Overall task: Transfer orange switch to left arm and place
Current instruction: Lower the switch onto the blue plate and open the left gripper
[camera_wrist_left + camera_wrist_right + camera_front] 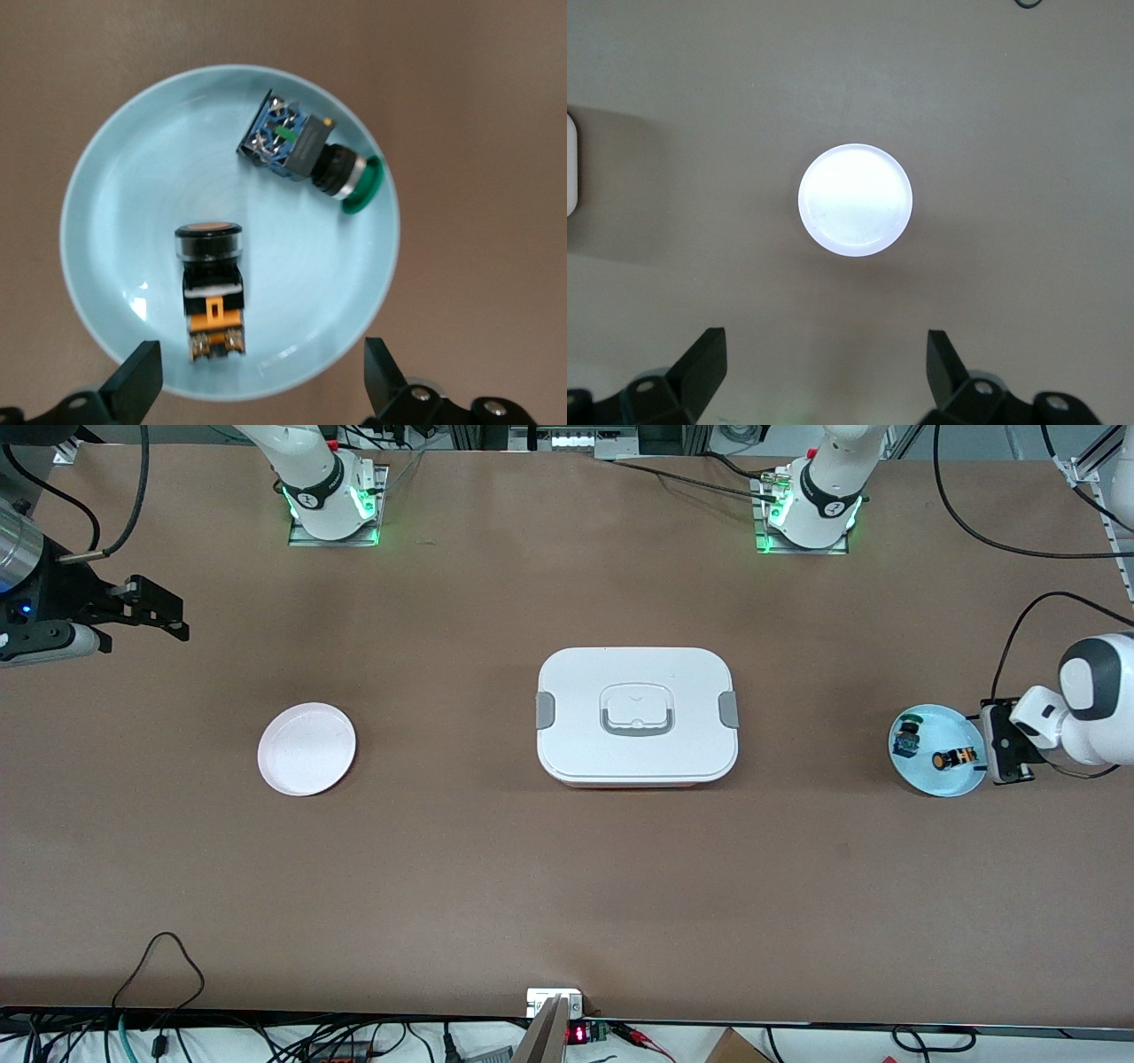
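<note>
Orange switch (952, 759) lies on my blue plate (921, 779) at the left arm's end, box (636, 715) mid-table. Left wrist: left gripper (257, 381) spread above it, empty. Right wrist: right gripper (824, 372) spread over the white plate (855, 200). Transfer done.

A pale round plate (855, 200) lies flat on the brown bench (1028, 133). The right gripper (824, 367) hangs above, fingers (700, 363) spread apart, holding nothing.
</note>
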Robot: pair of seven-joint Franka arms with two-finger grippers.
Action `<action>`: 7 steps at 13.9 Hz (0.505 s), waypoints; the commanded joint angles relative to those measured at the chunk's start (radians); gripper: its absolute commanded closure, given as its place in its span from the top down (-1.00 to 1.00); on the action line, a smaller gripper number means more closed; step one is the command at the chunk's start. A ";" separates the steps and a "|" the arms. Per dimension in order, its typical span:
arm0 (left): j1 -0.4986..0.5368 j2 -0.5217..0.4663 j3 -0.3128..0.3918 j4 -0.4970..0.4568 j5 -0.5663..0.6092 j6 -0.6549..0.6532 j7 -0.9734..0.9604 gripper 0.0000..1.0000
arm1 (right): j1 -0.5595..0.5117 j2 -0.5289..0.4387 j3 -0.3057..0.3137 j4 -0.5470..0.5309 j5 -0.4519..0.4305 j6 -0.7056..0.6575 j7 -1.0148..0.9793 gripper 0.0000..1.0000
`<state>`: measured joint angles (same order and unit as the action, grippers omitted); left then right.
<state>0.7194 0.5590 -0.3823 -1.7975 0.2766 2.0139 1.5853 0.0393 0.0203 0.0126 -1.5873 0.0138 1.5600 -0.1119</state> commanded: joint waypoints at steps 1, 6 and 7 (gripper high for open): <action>0.006 -0.062 -0.053 0.061 -0.004 -0.179 -0.129 1.00 | -0.001 -0.008 0.006 -0.003 -0.015 0.009 -0.003 1.00; -0.030 -0.057 -0.141 0.259 -0.002 -0.487 -0.495 1.00 | -0.002 -0.006 0.006 -0.002 -0.015 0.038 -0.014 1.00; -0.057 -0.054 -0.141 0.276 -0.002 -0.516 -0.569 1.00 | -0.002 -0.006 0.006 -0.002 -0.015 0.045 -0.020 1.00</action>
<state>0.7045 0.4875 -0.5200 -1.5834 0.2757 1.5701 1.1419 0.0397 0.0203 0.0128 -1.5873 0.0122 1.5906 -0.1170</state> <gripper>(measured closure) 0.000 0.000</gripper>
